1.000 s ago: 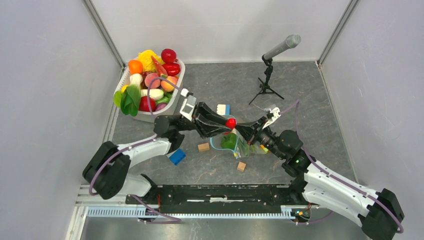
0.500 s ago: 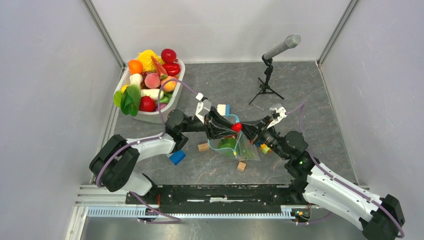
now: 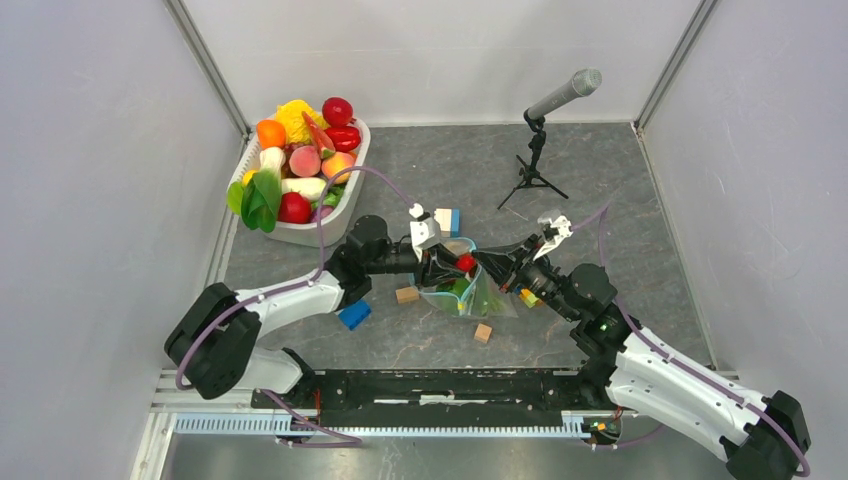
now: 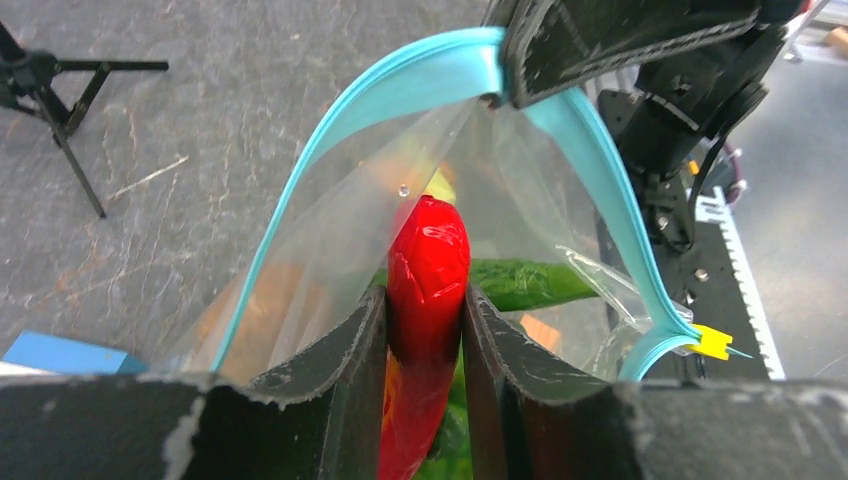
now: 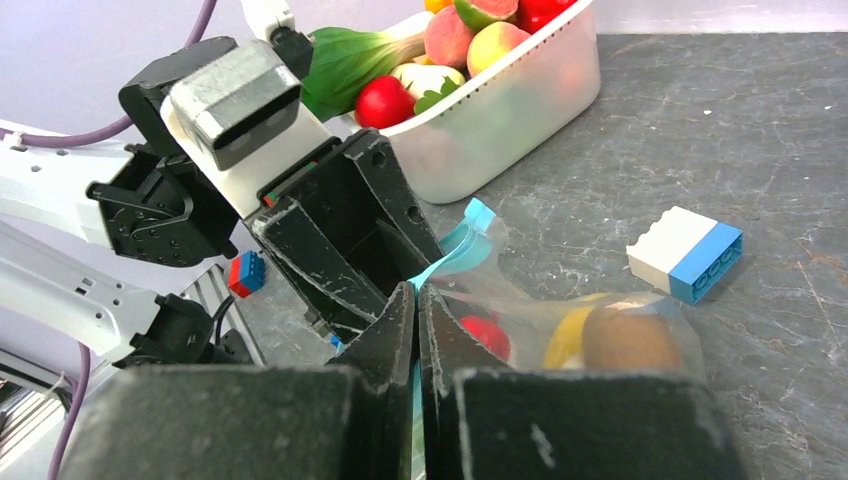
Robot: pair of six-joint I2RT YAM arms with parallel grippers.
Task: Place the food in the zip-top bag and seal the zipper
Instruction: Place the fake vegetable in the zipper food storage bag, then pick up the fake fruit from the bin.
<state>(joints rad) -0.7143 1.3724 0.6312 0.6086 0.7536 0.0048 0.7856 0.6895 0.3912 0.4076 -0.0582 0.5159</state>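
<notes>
Red glossy toy food (image 4: 428,262) is gripped between the jaws of the left gripper (image 4: 425,300), which are clenched against its 2 sides. The piece is held in the open mouth of the zip-top bag (image 3: 478,300), with its upper end framed by the light-blue zipper (image 4: 400,85). The zipper is bowed into an arch, and 1 side of it is pinched by the right gripper (image 5: 415,300), whose jaws are clamped on the strip with almost no gap showing.

Inside the clear plastic a green piece (image 4: 520,283) is seen behind the red one. A yellow piece (image 5: 572,335) and a brownish round piece (image 5: 630,340) are seen through the bag wall in the right wrist view. The bag lies on the grey surface (image 3: 600,180) between the 2 arms, with its mouth turned toward the left arm.

A white tub (image 5: 520,100) filled with more toy fruit and vegetables stands at the far left, well apart from the bag. A white and blue block (image 5: 685,253) lies just beyond the bag. 1 tan cube (image 3: 406,294) lies near the bag's left side and another cube (image 3: 483,332) at its near side. A blue block (image 3: 352,313) lies by the left arm, and a microphone on a small tripod (image 3: 535,165) stands at the far right.
</notes>
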